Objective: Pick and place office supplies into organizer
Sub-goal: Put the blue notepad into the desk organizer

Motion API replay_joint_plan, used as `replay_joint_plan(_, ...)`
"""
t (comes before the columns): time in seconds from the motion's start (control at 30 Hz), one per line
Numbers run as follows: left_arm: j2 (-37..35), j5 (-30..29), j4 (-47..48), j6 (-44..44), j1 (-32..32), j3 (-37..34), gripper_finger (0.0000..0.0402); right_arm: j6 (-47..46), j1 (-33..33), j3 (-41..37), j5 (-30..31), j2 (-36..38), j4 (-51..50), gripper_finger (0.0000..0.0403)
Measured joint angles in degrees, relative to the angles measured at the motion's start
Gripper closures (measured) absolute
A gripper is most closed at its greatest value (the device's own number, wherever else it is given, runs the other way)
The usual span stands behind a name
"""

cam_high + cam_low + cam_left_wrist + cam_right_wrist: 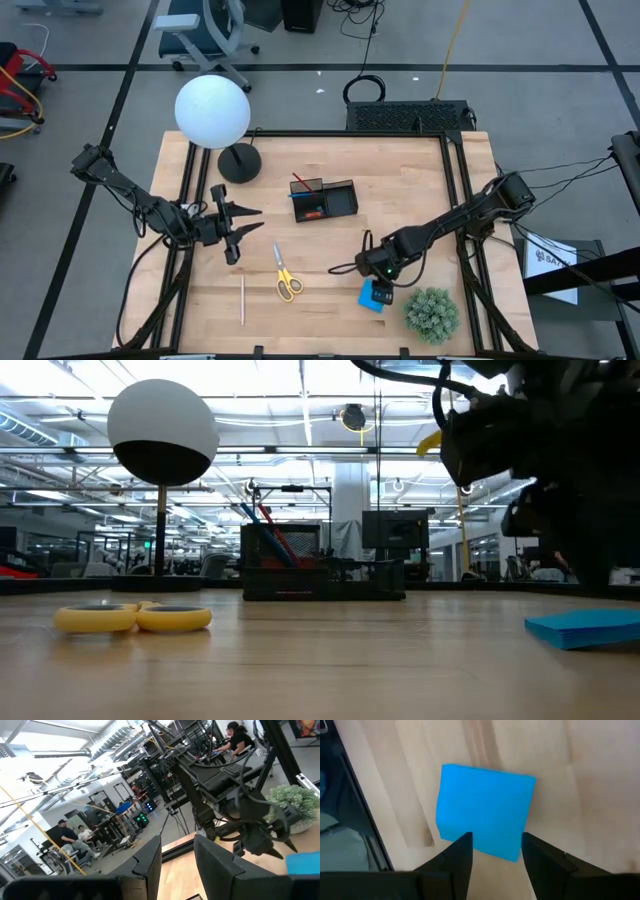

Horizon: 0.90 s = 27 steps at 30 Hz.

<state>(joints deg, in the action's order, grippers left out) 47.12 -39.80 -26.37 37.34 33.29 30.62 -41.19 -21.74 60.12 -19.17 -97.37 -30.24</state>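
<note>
Now the right gripper (492, 851) is seen poised above the blue notepad (485, 807), near the bench's (330, 310) front edge, right of centre. Its 2 fingers (457, 857) are parted, the gap between them narrower than the pad, and nothing is held; the pad lies flat on the wood under the tips. From above, the pad (376, 296) is partly covered by the right gripper (381, 272), with the green plant ball (432, 314) just beside it towards the front right corner.

Over on the left side of the bench, the left gripper (238, 223) is held above the wood, its fingers (150, 862) spread apart and empty, pointing towards the middle.

The organizer (324, 199) is found at mid-bench towards the back edge, with red and blue pens (262, 528) standing in 1 compartment. Scissors (286, 276) with yellow handles lie in front of it, towards the front edge, and a pale pencil (242, 300) lies near the front left, well apart from the tray. A white globe lamp (212, 111) stands at the back left.

People are seen seated in the room beyond.
</note>
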Motion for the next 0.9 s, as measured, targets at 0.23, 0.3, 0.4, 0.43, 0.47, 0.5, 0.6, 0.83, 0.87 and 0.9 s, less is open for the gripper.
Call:
replay_joint_plan(0.23,0.0,1.26,0.01,-0.19,0.01,-0.01,0.0277,1.68,0.4,0.0,2.86,0.06,0.01,0.0243)
replay_joint_plan(0.3,0.01,1.26,0.17,-0.22,0.01,0.0,0.0277,1.98,0.53,-0.01,2.88,-0.26,-0.23,0.0243)
replay_joint_plan(0.4,0.01,1.26,0.32,-0.2,0.01,-0.01,0.0277,2.3,0.53,-0.02,4.3,-0.24,-0.23,0.0243)
replay_joint_plan(0.43,0.01,1.26,0.35,-0.2,0.01,-0.01,0.0277,2.51,0.54,-0.02,4.77,-0.23,-0.25,0.0243)
replay_joint_plan(0.47,0.0,1.27,0.34,-0.2,0.01,0.0,0.0277,2.72,0.53,-0.02,5.42,-0.23,-0.41,0.0243)
replay_joint_plan(0.5,-0.01,1.28,0.34,-0.2,0.0,0.0,0.0277,2.86,0.55,-0.02,5.66,-0.23,-0.48,0.0243)
replay_joint_plan(0.6,-0.01,1.28,0.37,-0.2,0.01,0.01,0.0277,2.87,0.55,-0.02,5.63,-0.56,-0.37,0.0243)
replay_joint_plan(0.83,0.0,1.31,0.4,-0.18,-0.01,0.01,0.0277,2.73,0.47,-0.02,1.08,-3.88,2.68,0.0243)
replay_joint_plan(0.87,0.0,1.3,0.4,-0.2,0.01,0.0,0.0277,2.56,0.34,-0.02,0.64,-4.27,3.25,0.0243)
replay_joint_plan(0.9,0.01,1.3,0.41,-0.18,0.01,0.01,0.0277,2.43,0.29,-0.02,-0.11,-4.61,4.06,0.0243)
